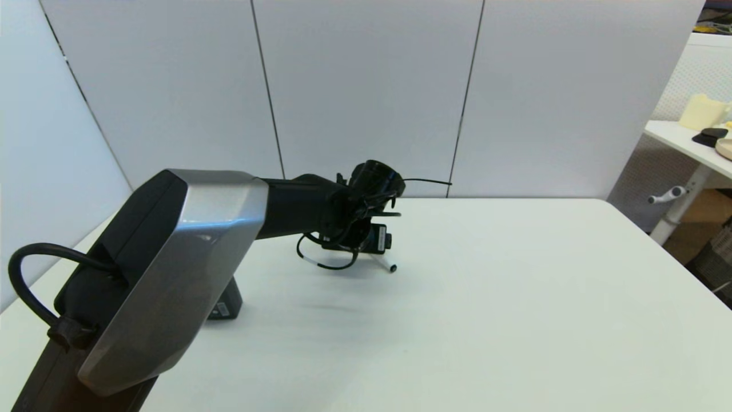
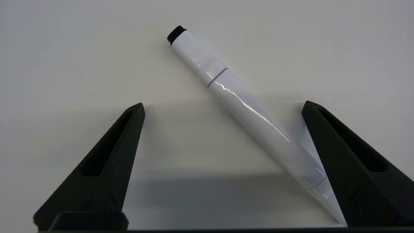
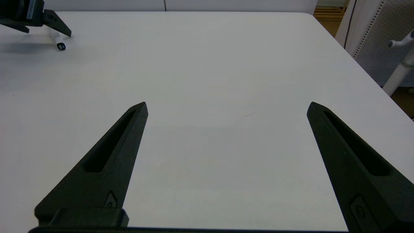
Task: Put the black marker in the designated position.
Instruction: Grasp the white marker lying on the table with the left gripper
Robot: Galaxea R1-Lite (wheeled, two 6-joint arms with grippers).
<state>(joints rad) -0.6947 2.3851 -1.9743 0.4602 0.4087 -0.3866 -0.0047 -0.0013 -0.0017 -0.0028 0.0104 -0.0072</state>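
Lying flat on the counter (image 1: 486, 297), the marker (image 2: 239, 103) rests between the open jaws of the left gripper (image 2: 223, 108), touching one finger. The right gripper (image 3: 226, 106) hovers open, well apart.

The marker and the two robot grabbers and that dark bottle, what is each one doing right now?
black marker: lying flat on the white table, black end pointing away from the arm, not gripped.
left gripper: low over the marker, jaws wide open, one finger right beside the barrel.
right gripper: over bare table far from the marker, jaws open, holding nothing.
dark bottle: mostly hidden behind the left arm; state unclear.
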